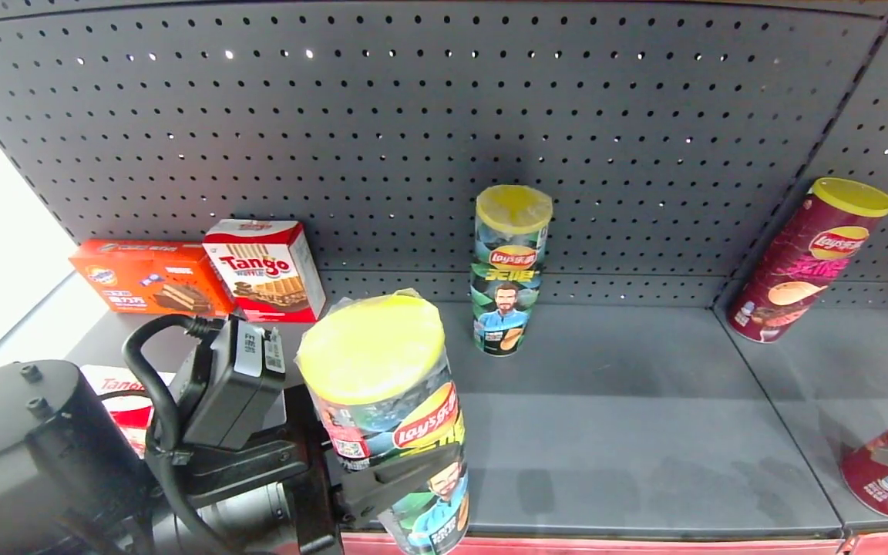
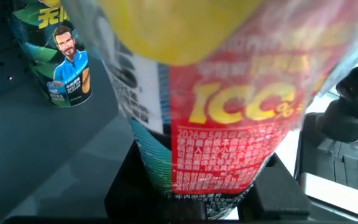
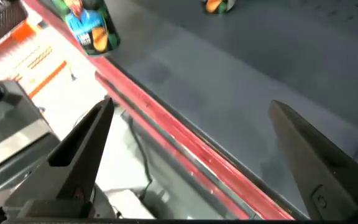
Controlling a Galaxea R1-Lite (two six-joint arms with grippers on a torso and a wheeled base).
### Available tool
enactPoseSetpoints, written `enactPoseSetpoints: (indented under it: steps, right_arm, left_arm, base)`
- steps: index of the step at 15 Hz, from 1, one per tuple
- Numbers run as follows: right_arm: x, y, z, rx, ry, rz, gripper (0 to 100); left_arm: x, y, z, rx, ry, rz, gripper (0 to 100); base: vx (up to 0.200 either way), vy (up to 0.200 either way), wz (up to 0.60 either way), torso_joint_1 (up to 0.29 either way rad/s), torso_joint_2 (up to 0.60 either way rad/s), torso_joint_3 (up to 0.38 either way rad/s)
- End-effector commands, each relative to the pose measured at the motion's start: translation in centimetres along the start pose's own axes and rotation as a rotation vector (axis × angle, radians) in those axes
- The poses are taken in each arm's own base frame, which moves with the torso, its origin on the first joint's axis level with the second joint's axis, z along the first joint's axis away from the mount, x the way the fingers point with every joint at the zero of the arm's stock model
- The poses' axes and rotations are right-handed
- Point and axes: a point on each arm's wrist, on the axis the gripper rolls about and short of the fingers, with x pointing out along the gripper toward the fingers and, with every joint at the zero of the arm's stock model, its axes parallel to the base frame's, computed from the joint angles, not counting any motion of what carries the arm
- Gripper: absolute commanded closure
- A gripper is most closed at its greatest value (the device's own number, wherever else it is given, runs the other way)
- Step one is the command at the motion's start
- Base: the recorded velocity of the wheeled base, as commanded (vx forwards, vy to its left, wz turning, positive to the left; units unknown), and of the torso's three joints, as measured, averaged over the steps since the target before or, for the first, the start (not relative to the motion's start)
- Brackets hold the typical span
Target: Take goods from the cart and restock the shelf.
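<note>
One chip can (image 1: 371, 351) upright, pinched in left gripper (image 1: 390, 482) at shelf (image 1: 629, 432) front edge. Drop spot imo toward 12 o'clock; twin can (image 1: 509, 270) at 1 o'clock, well apart. Meanwhile right gripper (image 3: 190, 102) spread, empty.

Near can (image 1: 382, 401) at shelf (image 1: 629, 432) front edge, far can (image 1: 509, 270) behind it.

Black left pincer (image 1: 391, 469), looped black cable (image 1: 139, 385), white barcode label (image 1: 260, 351).
</note>
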Motion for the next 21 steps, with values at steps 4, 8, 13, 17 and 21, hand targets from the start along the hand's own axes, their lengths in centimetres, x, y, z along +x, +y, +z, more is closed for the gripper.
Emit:
enactPoseSetpoints:
  steps: [4, 8, 13, 17, 21]
  right_arm:
    - [4.5, -0.4, 1.9, -0.006, 0.098, 0.039, 0]
    - [7.4, -0.2, 3.3, -0.021, 0.139, 0.056, 0]
    - [12.2, -0.4, 5.0, -0.040, 0.126, 0.045, 0]
    - [16.3, -1.5, 4.9, -0.048, 0.103, 0.030, 0]
    - [19.2, -3.4, 6.8, -0.055, 0.007, 0.037, 0]
  left_arm:
    - [-0.2, 0.4, 0.0, 0.001, 0.000, 0.022, 100]
    - [-0.3, 0.6, 0.0, 0.000, 0.002, 0.031, 100]
    - [-0.3, 0.6, 0.0, -0.001, 0.002, 0.031, 100]
    - [-0.4, 0.5, -0.1, -0.004, 0.003, 0.032, 100]
    - [-0.6, 0.4, 0.2, 0.001, -0.007, 0.031, 100]
  base:
    - [0.000, 0.000, 0.00, 0.000, 0.00, 0.000]
    - [0.000, 0.000, 0.00, 0.000, 0.00, 0.000]
    - [0.000, 0.000, 0.00, 0.000, 0.00, 0.000]
    - [0.000, 0.000, 0.00, 0.000, 0.00, 0.000]
    - [0.000, 0.000, 0.00, 0.000, 0.00, 0.000]
